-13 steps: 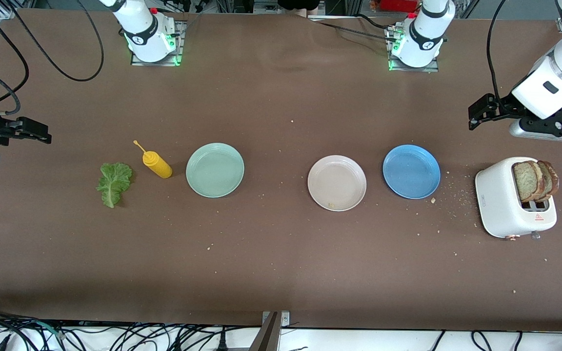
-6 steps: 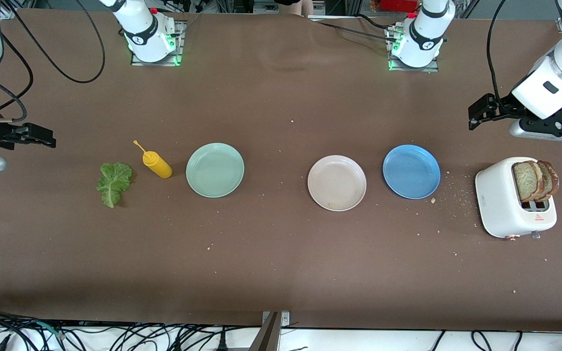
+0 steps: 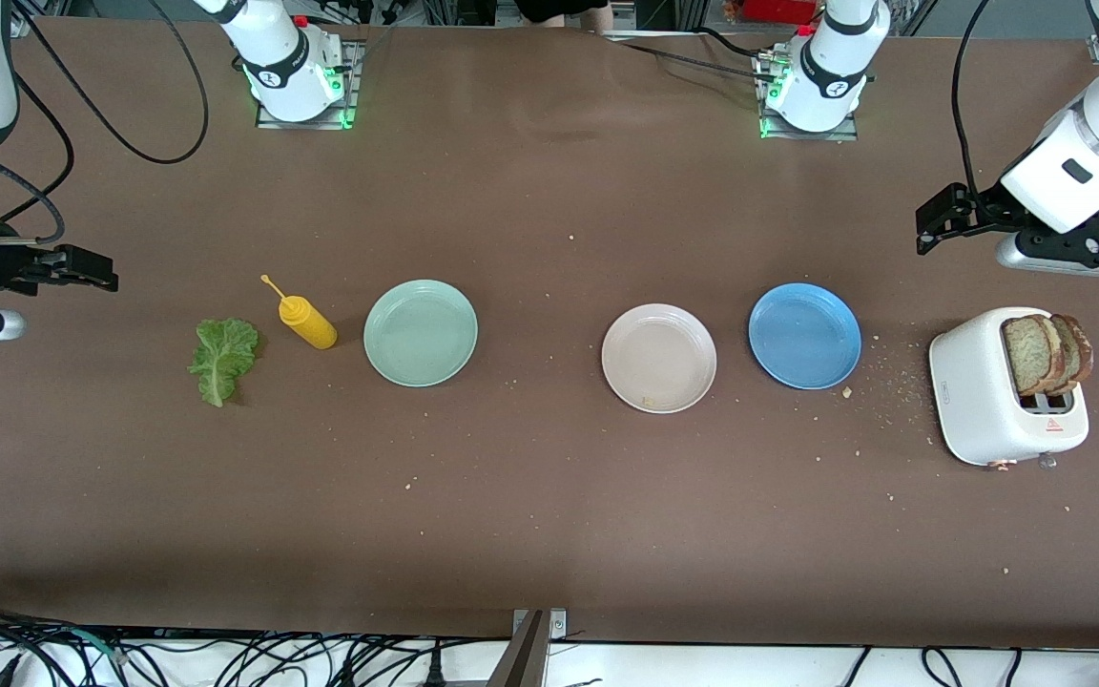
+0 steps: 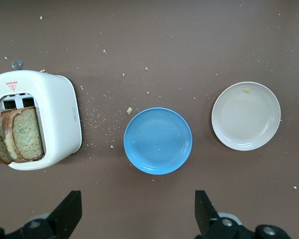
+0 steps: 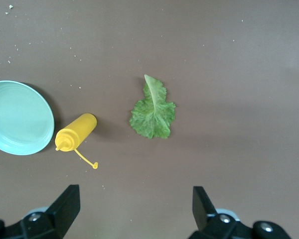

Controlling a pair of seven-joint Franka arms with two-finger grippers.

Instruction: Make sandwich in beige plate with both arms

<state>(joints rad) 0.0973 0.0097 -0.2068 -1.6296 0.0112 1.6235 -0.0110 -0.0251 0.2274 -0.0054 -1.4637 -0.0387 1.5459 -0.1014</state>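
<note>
Beige plate point(image 3: 659, 358) open from above; blue plate point(image 3: 804, 336) just beside it.

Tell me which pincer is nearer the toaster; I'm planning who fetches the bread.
Left. The open left pincer hovers over the table beside the toaster, at that arm's end. The open right pincer is at the other end, near the lettuce.

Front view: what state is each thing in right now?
Beige plate: empty, a few crumbs.
Blue plate: empty.
Mint-green plate: empty.
Toaster: bread slices standing up out of it.
Lettuce leaf: flat on table.
Yellow bottle: lying down.
Left gripper: jaws open, empty.
Right gripper: jaws open, empty.
</note>
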